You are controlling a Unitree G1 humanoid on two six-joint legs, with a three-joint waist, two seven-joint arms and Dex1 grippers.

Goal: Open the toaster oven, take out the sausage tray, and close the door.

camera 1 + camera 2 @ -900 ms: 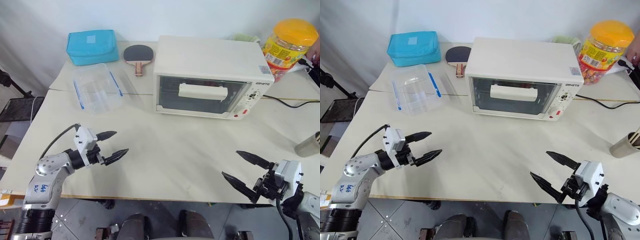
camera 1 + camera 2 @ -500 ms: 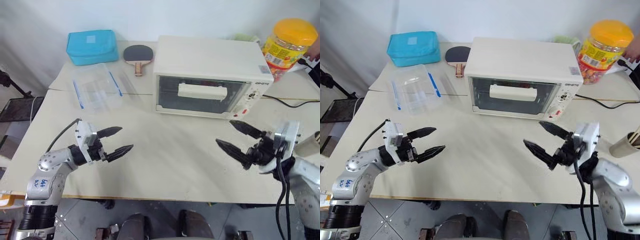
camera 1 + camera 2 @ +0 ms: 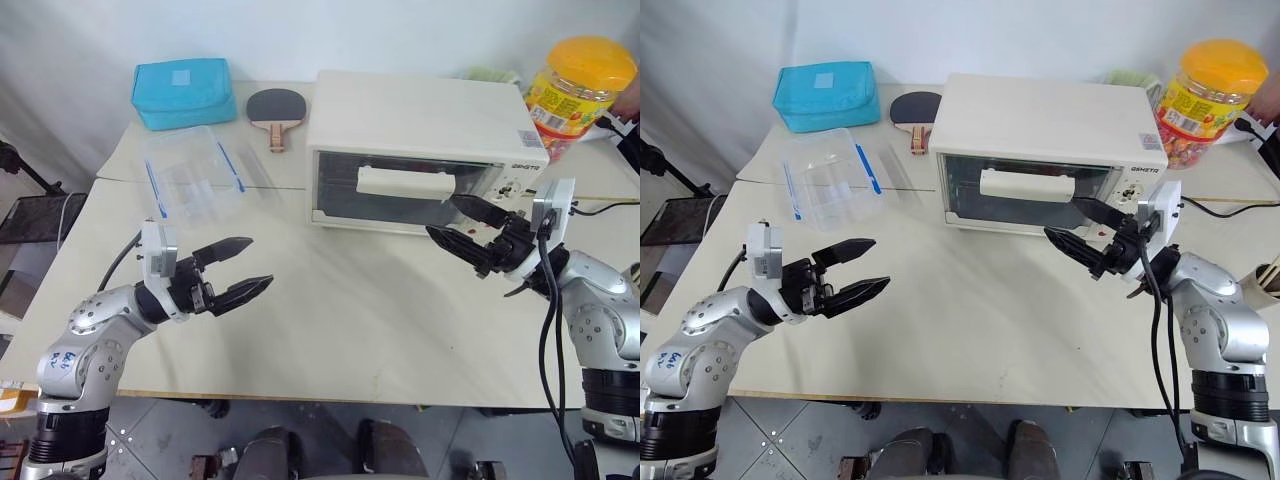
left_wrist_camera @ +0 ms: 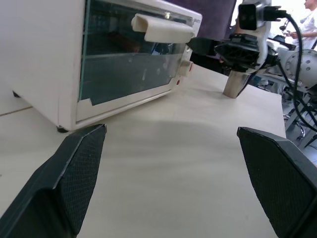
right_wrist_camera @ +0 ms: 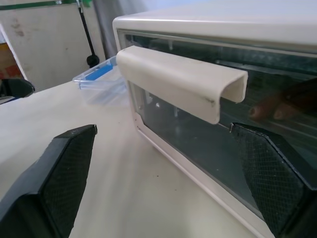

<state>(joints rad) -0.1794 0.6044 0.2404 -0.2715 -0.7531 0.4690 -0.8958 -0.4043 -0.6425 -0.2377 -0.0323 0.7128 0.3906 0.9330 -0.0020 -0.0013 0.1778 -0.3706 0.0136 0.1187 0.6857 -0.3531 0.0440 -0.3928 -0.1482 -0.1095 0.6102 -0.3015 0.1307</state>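
**Two spread grippers, oven door shut**

Nearest the robot, the left gripper (image 3: 232,268) hovers above the bare front part of the table (image 3: 350,330), its two black fingers wide apart and pinching nothing, well apart from everything on the table. Farther in and to the right, the right gripper (image 3: 462,224) is raised just in front of the toaster oven (image 3: 425,150), at the lower right part of its glass front; its jaws are likewise spread and empty, the upper finger near the right end of the handle (image 5: 181,82), not touching it as far as can be told.

The door (image 3: 405,190) stands closed and upright. Through the glass the right wrist view gives a dim reddish-brown shape about level with the handle; the sausage tray itself cannot be made out clearly.

Left of the oven lies a clear plastic container with blue clips (image 3: 193,177). Behind that, a blue pouch (image 3: 184,92) and a table tennis paddle (image 3: 277,110) sit near the far edge. At the far right, a yellow-lidded jar (image 3: 580,85) stands beside the oven.
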